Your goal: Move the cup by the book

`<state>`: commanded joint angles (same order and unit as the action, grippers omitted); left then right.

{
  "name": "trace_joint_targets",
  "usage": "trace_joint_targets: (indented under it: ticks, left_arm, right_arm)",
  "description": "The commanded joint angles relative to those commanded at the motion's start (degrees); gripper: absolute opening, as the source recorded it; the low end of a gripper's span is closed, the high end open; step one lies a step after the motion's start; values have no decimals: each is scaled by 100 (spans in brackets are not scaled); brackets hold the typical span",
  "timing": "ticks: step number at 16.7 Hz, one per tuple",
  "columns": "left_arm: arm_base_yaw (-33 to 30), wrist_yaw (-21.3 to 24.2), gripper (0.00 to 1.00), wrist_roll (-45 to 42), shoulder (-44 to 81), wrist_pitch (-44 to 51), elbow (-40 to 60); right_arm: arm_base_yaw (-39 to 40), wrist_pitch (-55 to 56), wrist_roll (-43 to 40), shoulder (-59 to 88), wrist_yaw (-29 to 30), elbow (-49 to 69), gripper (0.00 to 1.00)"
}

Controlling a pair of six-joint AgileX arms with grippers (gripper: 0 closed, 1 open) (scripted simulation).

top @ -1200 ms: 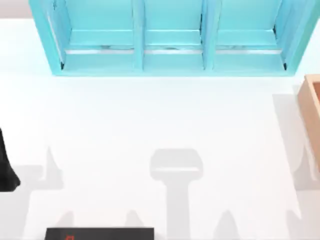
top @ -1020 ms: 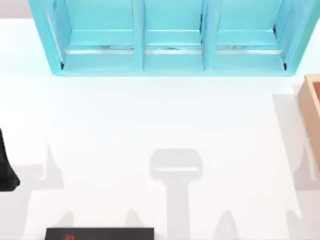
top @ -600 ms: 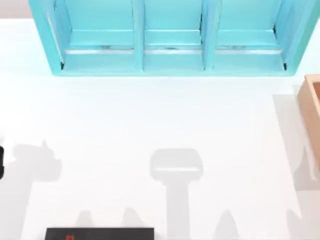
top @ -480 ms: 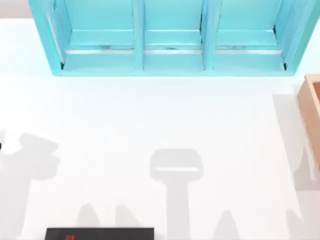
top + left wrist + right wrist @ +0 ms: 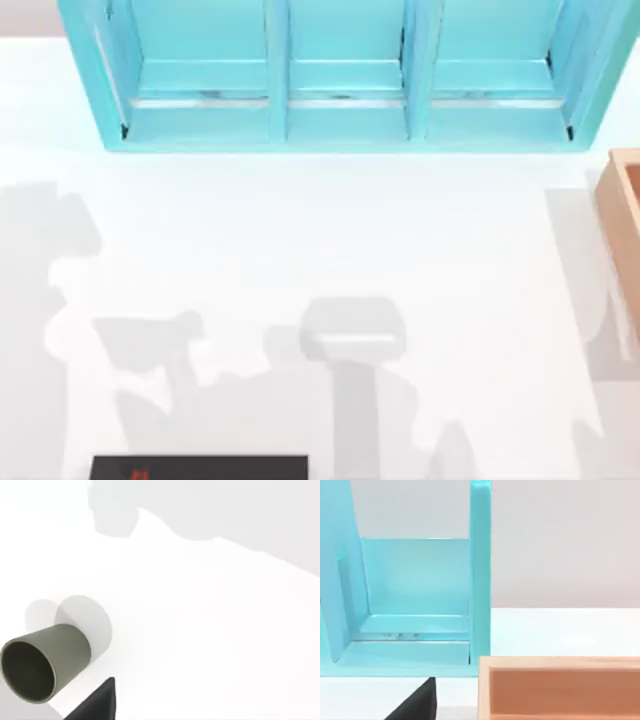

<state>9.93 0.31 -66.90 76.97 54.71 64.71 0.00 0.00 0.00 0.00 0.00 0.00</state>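
An olive-grey cup stands on the white table in the left wrist view, its open mouth turned toward the camera. A black tip of my left gripper shows just beside the cup, apart from it. The book, a flat black slab with a small red mark, lies at the front edge of the table, left of centre, in the top view. A black tip of my right gripper shows in the right wrist view, in front of the teal shelf and next to the wooden box.
A teal shelf unit with three bays spans the back of the table and also appears in the right wrist view as the shelf. A tan wooden box sits at the right edge, close in the right wrist view as the box.
The black part of my left arm at the top view's left edge has moved out of the picture. The arm's shadows have spread across the left and middle of the table.
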Motion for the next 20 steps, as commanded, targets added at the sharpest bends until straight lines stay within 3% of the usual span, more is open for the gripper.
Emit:
trace_joint_targets:
  ticks: [6,12,16,20]
  left_arm:
    - [807,93,100,-2766,3369,2166,3209]
    - [1553,51,100,-4684,5301,3150,5950]
    - [1817,4,100,-5275,5778,3290,6758]
    - [1837,0,100,-5319,5810,3296,6814]
  right_arm:
    - [0,0,0,0,0,0,100]
    - [0,0,0,0,0,0,100]
    - [0,0,0,0,0,0,100]
    - [0,0,0,0,0,0,100]
